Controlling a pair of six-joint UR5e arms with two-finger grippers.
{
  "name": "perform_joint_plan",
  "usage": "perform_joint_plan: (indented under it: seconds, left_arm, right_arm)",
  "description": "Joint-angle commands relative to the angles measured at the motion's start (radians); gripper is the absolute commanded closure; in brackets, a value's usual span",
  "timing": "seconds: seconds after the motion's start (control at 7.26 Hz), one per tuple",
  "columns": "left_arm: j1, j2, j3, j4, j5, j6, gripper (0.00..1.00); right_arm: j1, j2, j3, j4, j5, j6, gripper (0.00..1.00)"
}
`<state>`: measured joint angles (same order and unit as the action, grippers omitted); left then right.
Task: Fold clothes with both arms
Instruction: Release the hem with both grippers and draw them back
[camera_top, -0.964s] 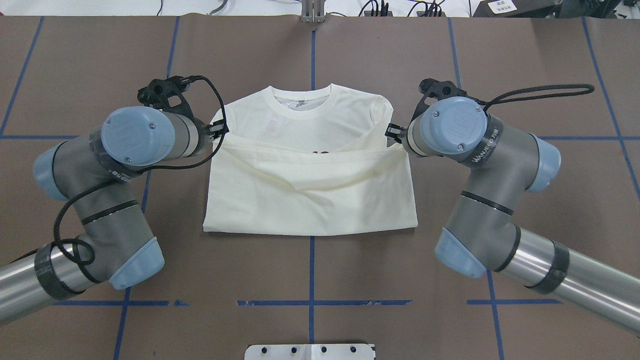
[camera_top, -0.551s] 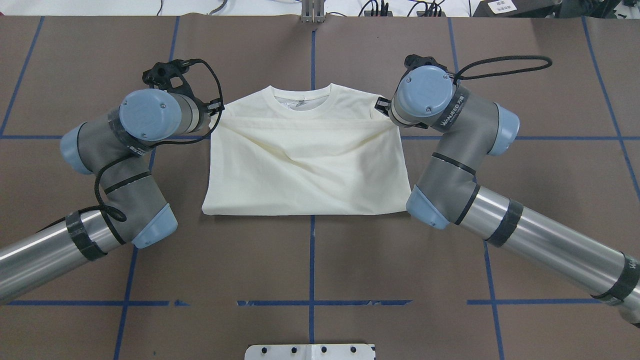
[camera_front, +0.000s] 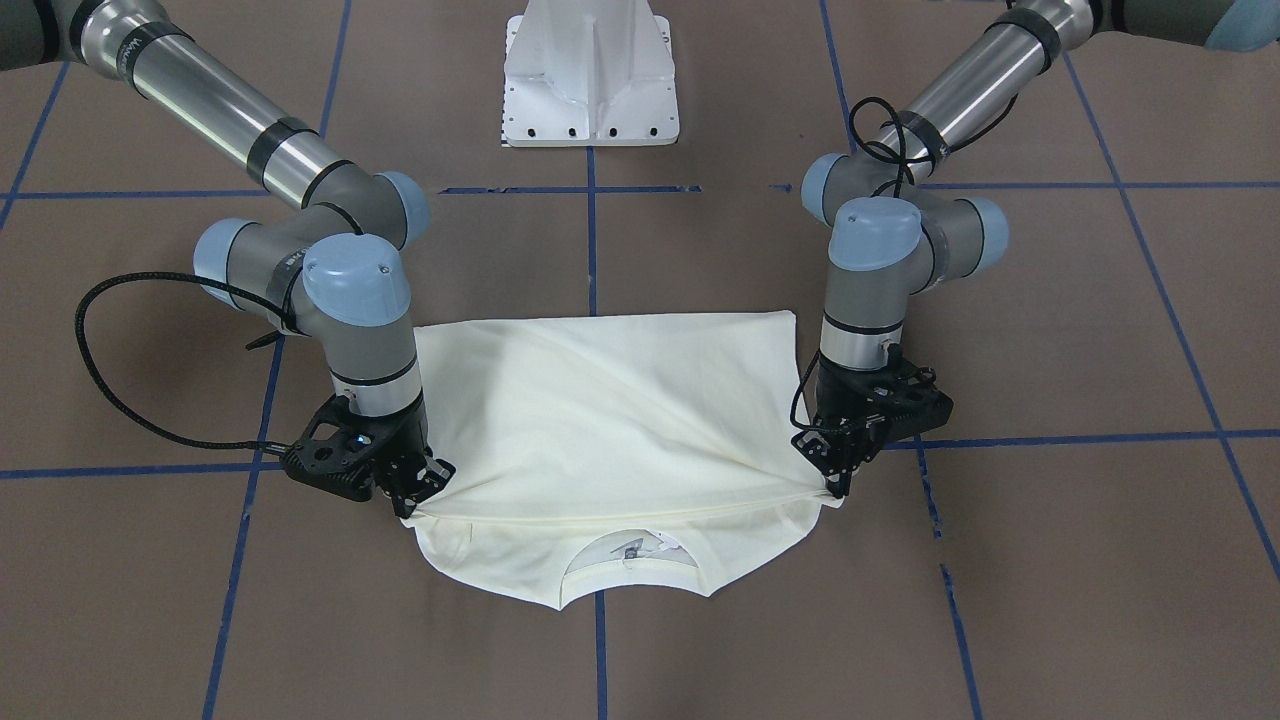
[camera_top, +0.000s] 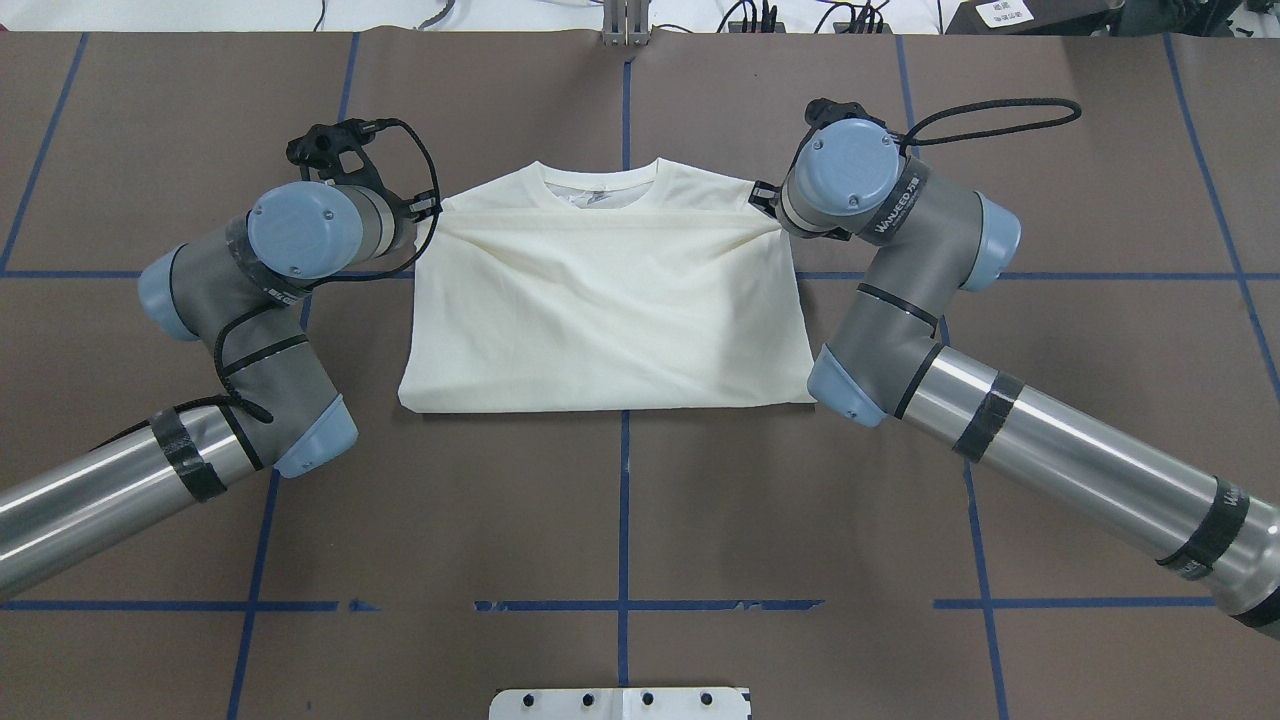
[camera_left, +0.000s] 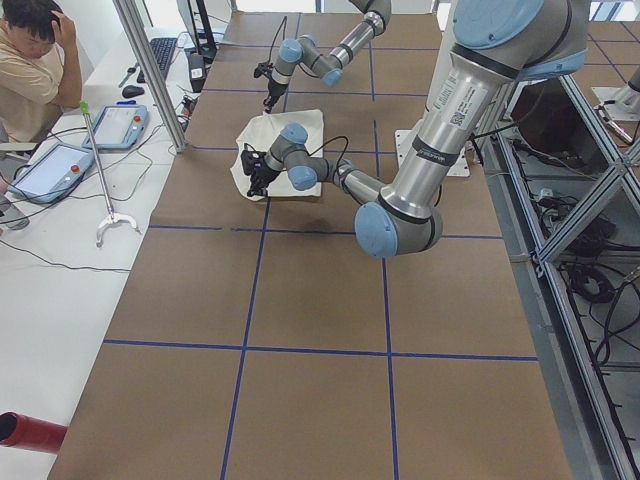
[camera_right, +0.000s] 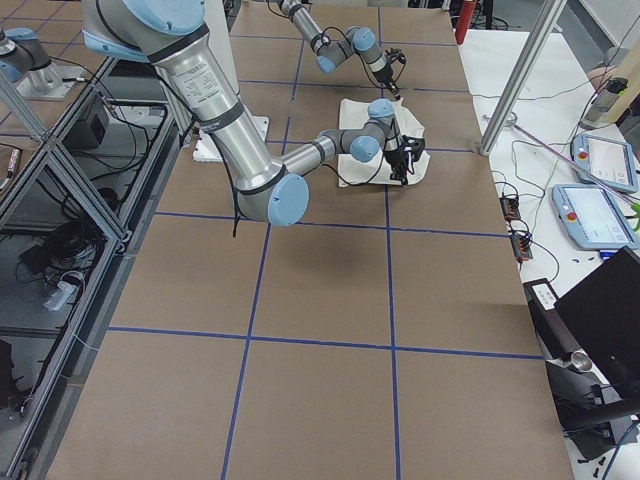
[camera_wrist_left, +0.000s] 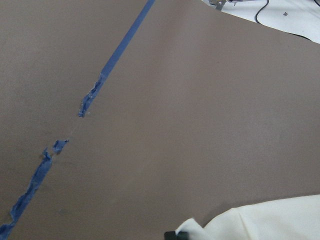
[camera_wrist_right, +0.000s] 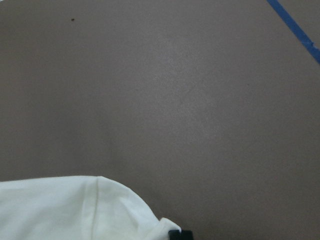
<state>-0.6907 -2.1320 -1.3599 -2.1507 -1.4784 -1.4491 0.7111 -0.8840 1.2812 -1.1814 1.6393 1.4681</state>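
Status: shirt (camera_top: 600, 310) on tabletop (camera_top: 620, 520), bottom half doubled up to the shoulders. Hem corners clamped by left hand (camera_front: 835, 482) and right hand (camera_front: 412, 497). Risk: cloth is taut and creased diagonally; an uneven release would likely leave the hem skewed or bunched.

A brown table (camera_top: 450, 520) crossed by blue tape lines (camera_top: 622, 500), white bench (camera_left: 60, 270) with tablets (camera_left: 52, 172) alongside.
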Motion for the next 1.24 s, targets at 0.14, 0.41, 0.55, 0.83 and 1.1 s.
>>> perform_joint_plan:
  seconds: [0.14, 0.41, 0.55, 0.83, 1.1]
  left_arm:
    - [-0.012, 0.004, -0.054, -0.052, -0.009, 0.042, 0.33]
    - [-0.013, 0.17, -0.279, -0.061, -0.093, 0.035, 0.29]
    - [-0.012, 0.211, -0.327, -0.061, -0.139, 0.036, 0.29]
    - [-0.016, 0.211, -0.328, -0.06, -0.141, 0.035, 0.29]
    - [-0.033, 0.21, -0.32, -0.06, -0.109, 0.041, 0.29]
  right_arm:
    - [0.002, 0.023, 0.023, 0.0, 0.011, 0.0, 0.48]
    - [0.044, -0.179, 0.334, -0.03, 0.202, 0.008, 0.34]
    - [0.007, -0.308, 0.481, -0.033, 0.206, 0.026, 0.27]
    - [-0.089, -0.378, 0.521, -0.015, 0.194, 0.305, 0.22]
    - [-0.134, -0.368, 0.512, -0.015, 0.15, 0.399, 0.22]
